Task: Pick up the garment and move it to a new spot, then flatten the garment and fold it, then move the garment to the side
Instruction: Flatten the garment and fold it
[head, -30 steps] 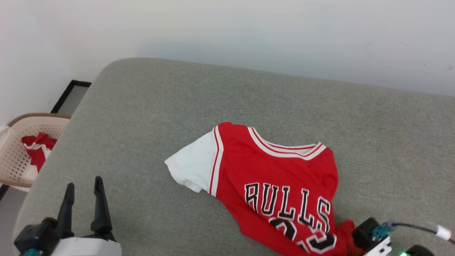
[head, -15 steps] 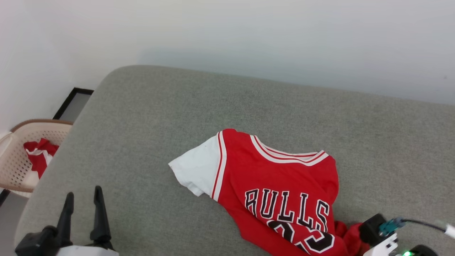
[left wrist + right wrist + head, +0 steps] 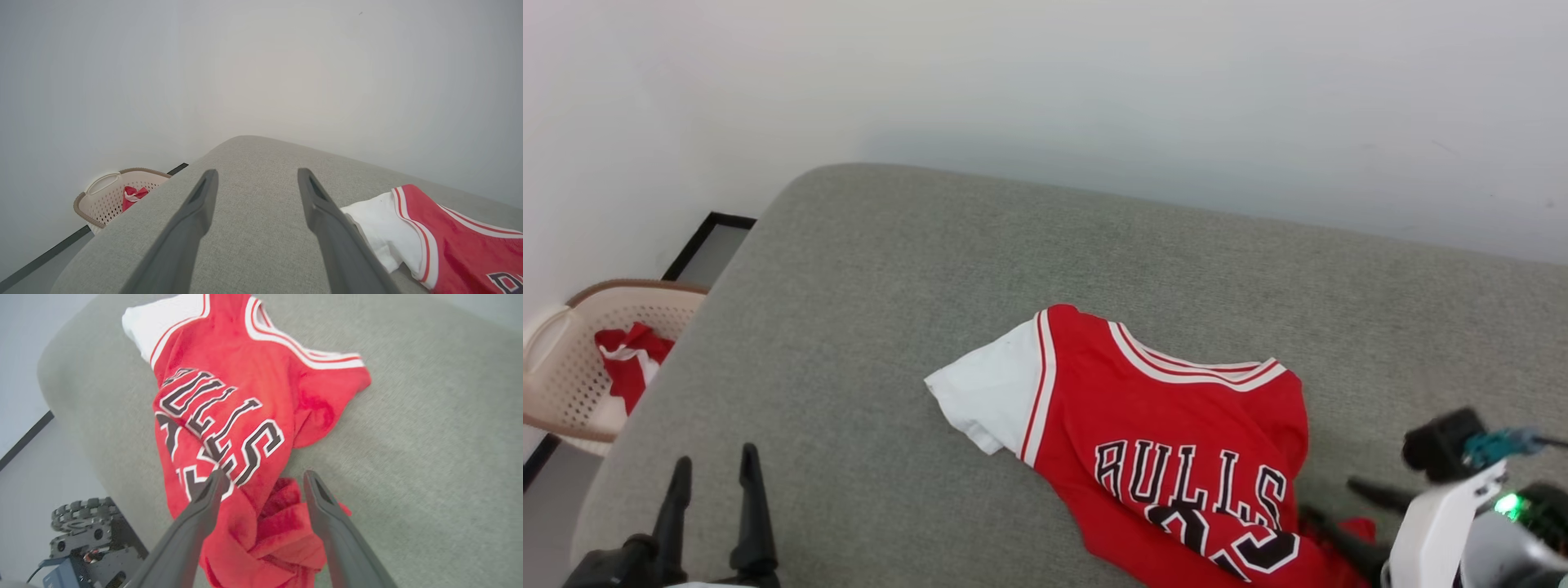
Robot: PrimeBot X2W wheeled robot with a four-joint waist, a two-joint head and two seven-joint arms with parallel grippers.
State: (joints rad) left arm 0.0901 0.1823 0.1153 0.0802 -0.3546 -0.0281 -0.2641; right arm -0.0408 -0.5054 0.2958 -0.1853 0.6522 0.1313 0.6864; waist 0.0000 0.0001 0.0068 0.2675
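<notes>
The garment (image 3: pixel 1176 408) lies bunched at lower right, right gripper (image 3: pixel 263 475) spread open over its crumpled hem, left gripper (image 3: pixel 257 173) open and empty; flattening likely follows, requiring corner grasps.

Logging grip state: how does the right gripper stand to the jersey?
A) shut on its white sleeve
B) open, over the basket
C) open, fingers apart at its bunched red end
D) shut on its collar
C: the right gripper has its fingers apart, the bunched end of the garment between them on the cushion.
</notes>
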